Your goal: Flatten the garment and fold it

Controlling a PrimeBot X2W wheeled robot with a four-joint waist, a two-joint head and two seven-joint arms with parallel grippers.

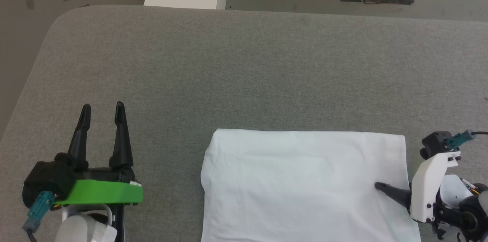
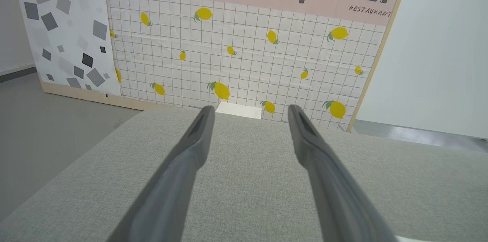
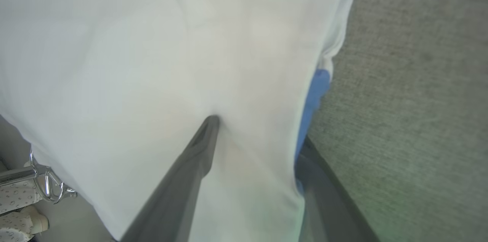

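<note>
Folding looks nearly done to me: the garment lies as a flat white rectangle at the worktop's near edge; my right gripper has its jaws straddling the garment's right edge, unclenched; the left gripper hovers with jaws released; one fold perhaps remains.

Garment cut off at head view's bottom edge, right hand — one finger's tip under it (hidden)
</note>
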